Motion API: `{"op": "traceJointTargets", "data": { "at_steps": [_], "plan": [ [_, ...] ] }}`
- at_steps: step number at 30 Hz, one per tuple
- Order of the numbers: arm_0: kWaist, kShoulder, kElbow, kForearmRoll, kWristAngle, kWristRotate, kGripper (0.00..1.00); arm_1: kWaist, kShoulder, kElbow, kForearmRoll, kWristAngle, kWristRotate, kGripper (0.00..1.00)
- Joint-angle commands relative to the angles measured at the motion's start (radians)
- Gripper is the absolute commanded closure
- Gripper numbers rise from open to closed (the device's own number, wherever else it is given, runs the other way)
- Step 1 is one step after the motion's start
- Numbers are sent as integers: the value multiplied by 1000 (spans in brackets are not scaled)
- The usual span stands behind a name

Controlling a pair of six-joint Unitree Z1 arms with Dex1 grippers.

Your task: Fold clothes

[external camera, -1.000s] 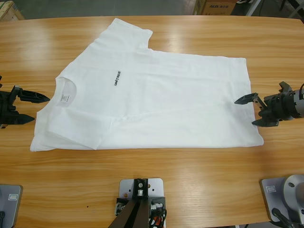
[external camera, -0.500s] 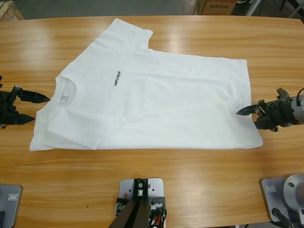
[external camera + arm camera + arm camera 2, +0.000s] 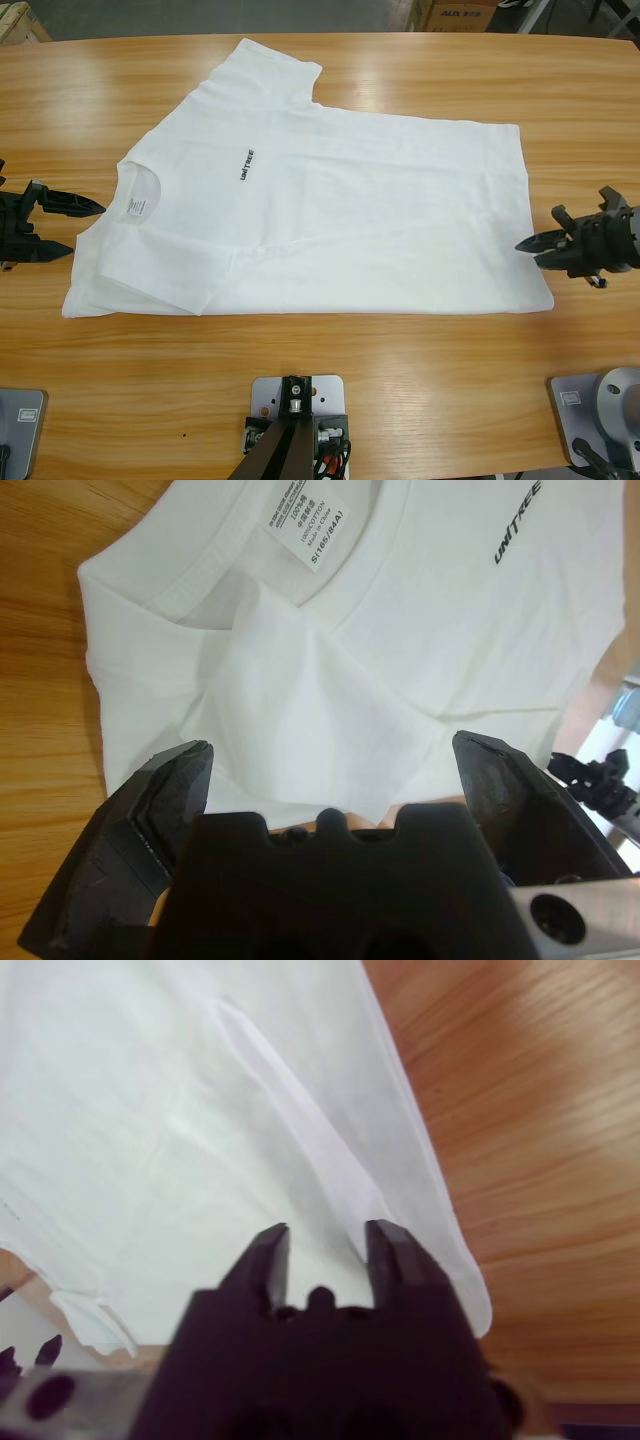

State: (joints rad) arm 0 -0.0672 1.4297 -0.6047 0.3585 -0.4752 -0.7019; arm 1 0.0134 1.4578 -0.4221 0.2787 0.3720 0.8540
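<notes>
Where the wooden table (image 3: 400, 360) is widest, one white T-shirt (image 3: 330, 215) lies spread flat, collar (image 3: 135, 185) toward the left edge of the high view and hem (image 3: 535, 215) toward the right. One sleeve (image 3: 270, 65) juts toward the far side of the table; the other is folded in over the body along the near edge. Small dark chest lettering (image 3: 246, 165) sits near the collar, and a neck label (image 3: 305, 530) shows inside the ribbed neckline in the left wrist view. Left gripper (image 3: 78, 228): above the table just beside the collar end, jaws spread wide, nothing between them, tips apart from the cloth in the high view; its wrist view looks straight over the neckline and a raised crease in the fabric. Right gripper (image 3: 527, 245): fingertips over the hem near the near corner, jaws drawn close with a narrow gap, holding nothing; in its wrist view the jaws stand over the shirt's edge, with a long fold (image 3: 300, 1110) running away ahead of them, and contact with the cloth cannot be told. Cardboard boxes (image 3: 450, 12) stand beyond the far edge of the table.
</notes>
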Motion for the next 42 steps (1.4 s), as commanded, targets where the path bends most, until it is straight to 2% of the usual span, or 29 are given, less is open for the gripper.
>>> {"op": "traceJointTargets", "data": {
  "at_steps": [1,2,3,4,18,35,42],
  "plan": [
    [-10,34,0,-3,-23,18,69,21,1,-4,13,-4,-13,649],
    [-10,34,0,-3,-23,18,69,20,-1,-4,13,-3,-13,736],
    [-10,35,-1,-3,-23,18,69,21,-1,-4,13,-2,-13,934],
    [-10,35,-1,-3,-23,18,69,21,-2,-2,13,-2,-12,1000],
    [-10,41,-1,-5,-23,19,69,21,-20,14,16,5,33,1000],
    [-10,46,-3,-9,-23,19,69,33,-81,-51,261,11,111,1000],
    [-10,59,-3,-12,-24,22,69,33,-62,-58,253,-25,99,1000]
  ]
}}
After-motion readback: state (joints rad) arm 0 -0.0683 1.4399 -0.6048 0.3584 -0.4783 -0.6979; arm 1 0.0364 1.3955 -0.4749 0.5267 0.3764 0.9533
